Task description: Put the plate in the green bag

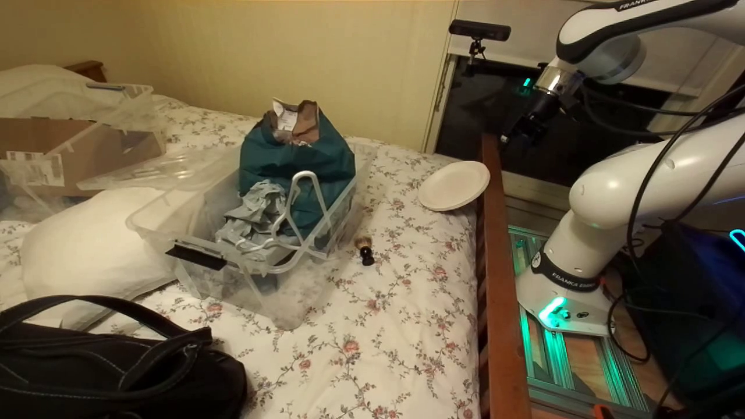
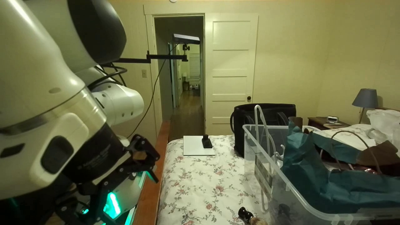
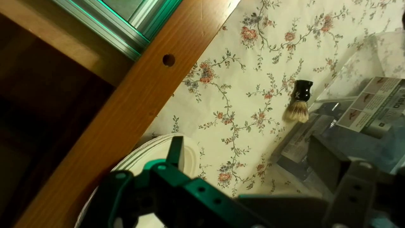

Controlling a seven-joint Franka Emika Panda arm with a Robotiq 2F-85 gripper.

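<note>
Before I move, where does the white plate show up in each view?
In an exterior view: the plate is right of centre, on the bed beside the wooden rail.
In an exterior view that shows the door: not visible.
In the wrist view: the plate is low, left of centre, partly hidden behind the gripper.
Landmark in all three: the shaving brush.

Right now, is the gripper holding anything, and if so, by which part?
Nothing is held: the gripper stands open in the wrist view, and the plate lies on the floral bedding beside the wooden rail.
</note>
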